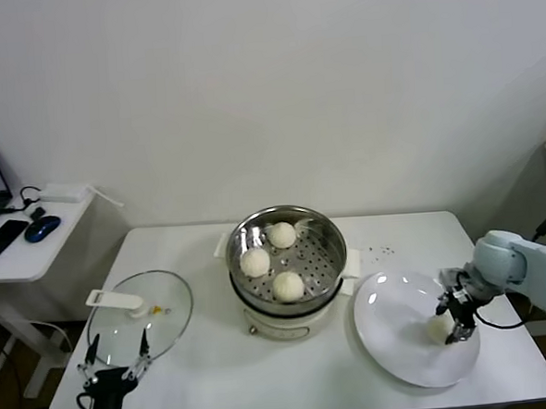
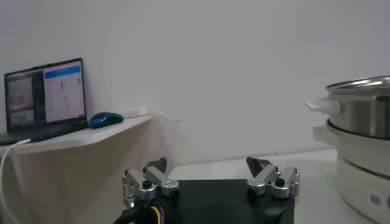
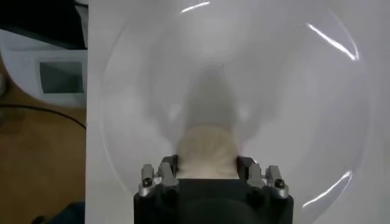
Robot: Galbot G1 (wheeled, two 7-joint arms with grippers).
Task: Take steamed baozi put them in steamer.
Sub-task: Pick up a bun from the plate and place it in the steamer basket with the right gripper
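The steamer [image 1: 326, 234] stands mid-table with three baozi inside [image 1: 281, 234] [image 1: 255, 262] [image 1: 288, 285]. A fourth baozi [image 1: 438, 328] lies on the white plate [image 1: 397, 345] at the right. My right gripper [image 1: 454, 321] is down at the plate. In the right wrist view its fingers [image 3: 169, 171] press both sides of this baozi [image 3: 206, 149], which rests on the plate [image 3: 292, 91]. My left gripper [image 1: 115, 351] is parked at the front left, open and empty; it also shows in the left wrist view [image 2: 210, 167], with the steamer [image 2: 362, 109] off to the side.
A round glass lid with a white handle [image 1: 141, 315] lies on the table just beyond the left gripper. A side table at the far left holds a laptop [image 2: 46, 97] and a blue mouse [image 1: 41, 228]. The table's right edge lies just past the plate.
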